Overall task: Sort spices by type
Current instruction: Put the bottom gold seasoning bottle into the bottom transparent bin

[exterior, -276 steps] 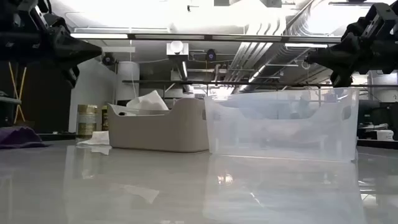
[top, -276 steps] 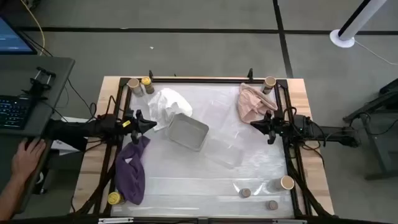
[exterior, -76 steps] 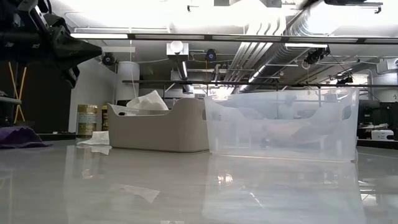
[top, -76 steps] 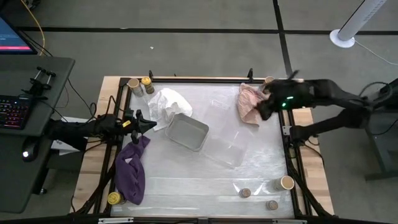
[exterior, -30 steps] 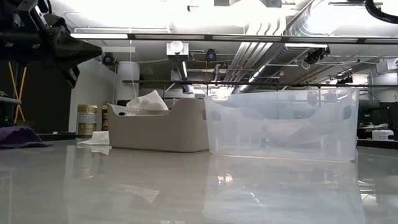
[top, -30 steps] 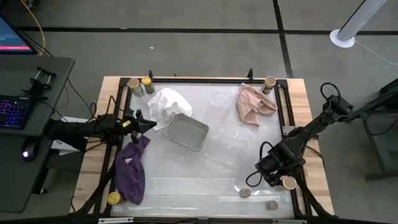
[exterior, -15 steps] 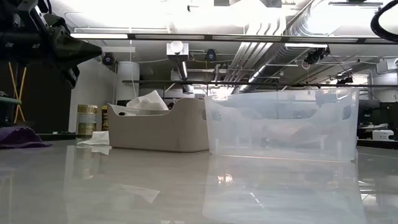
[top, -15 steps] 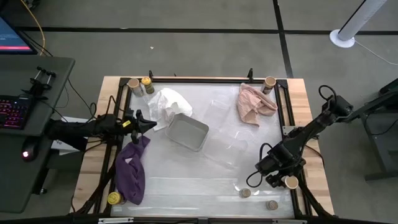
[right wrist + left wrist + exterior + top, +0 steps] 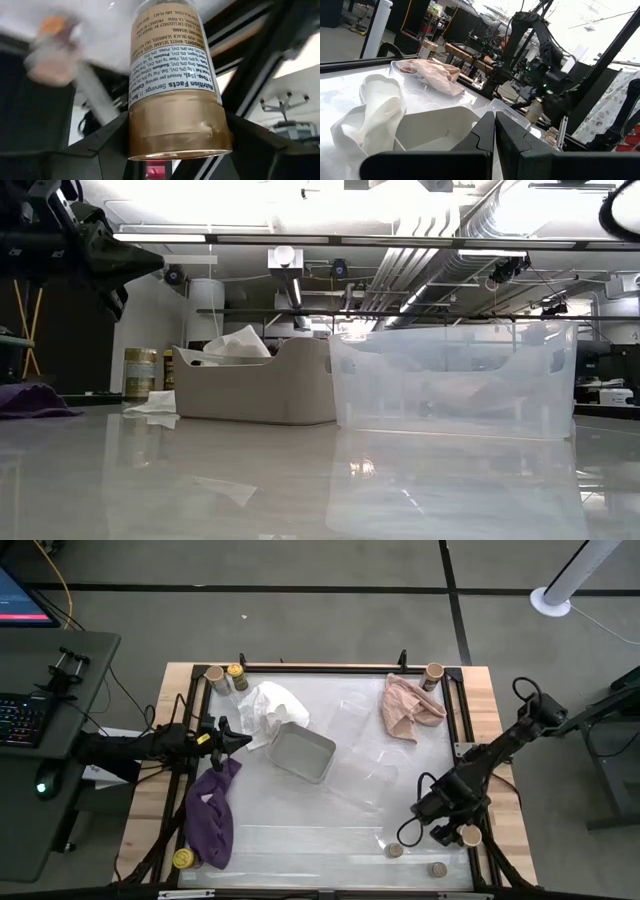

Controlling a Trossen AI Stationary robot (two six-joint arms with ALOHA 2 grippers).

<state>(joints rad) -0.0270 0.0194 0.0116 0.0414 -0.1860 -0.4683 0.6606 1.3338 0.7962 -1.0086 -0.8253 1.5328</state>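
Tan-topped round spice jar with a printed white label (image 9: 172, 85) fills the right wrist view, seated between the right tool's (image 9: 175, 145) dark fingers, which are clamped on its gold-taped end. High view places that tool (image 9: 447, 823) at the near right corner of the glossy white surface (image 9: 300, 820), the jar's top (image 9: 469, 835) just visible beside it; label text is legible only in the wrist view.

Two tiny brownish jars (image 9: 395, 850) (image 9: 437, 869) stand near the same corner. Far left corner: one tan-topped jar (image 9: 214, 675) touching or just beside a dark yellow-lidded jar (image 9: 236, 672). Far right corner: a third tan-topped jar (image 9: 433, 673). Near left corner: a second yellow-lidded jar (image 9: 182, 859) beside the purple cloth (image 9: 212, 810).

Left tool (image 9: 236, 739) waits at the left edge, fingers together (image 9: 495, 135). Low view shows the beige tray (image 9: 262, 385) and a clear plastic bin (image 9: 455, 380), but not the gripped jar.
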